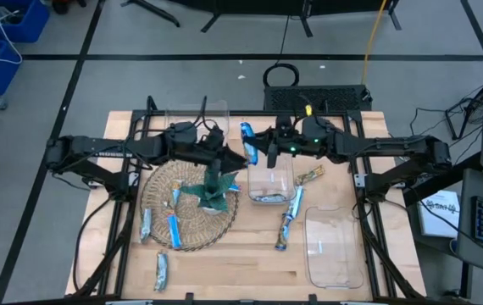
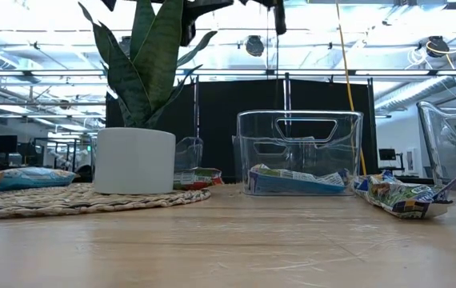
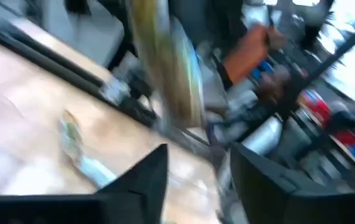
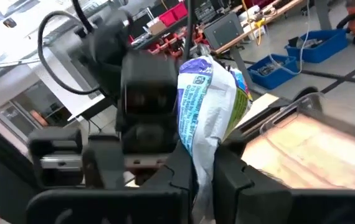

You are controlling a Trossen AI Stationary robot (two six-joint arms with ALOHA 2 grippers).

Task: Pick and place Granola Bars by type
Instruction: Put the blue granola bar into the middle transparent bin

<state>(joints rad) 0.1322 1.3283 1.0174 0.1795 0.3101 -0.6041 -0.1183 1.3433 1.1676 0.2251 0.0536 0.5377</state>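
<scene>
Right gripper [image 1: 258,151], high view: clamped on a blue granola bar [image 1: 248,142], held above the table beside the clear bin [image 1: 269,180]; left gripper [image 1: 229,158] close by over the plant [image 1: 212,188], fingers not readable. Low view: one bar [image 2: 296,181] lies in that bin. Right wrist view: the wrapper [image 4: 205,106] is pinched at its lower end only. Judgement: it may slip or swing, or the arms may collide, being so close

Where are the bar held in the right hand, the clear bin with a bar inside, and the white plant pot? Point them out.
bar [image 4: 208,106], right wrist view, wrapper middle.
clear bin [image 2: 300,132], low view, front wall.
white plant pot [image 2: 134,160], low view, side.
</scene>
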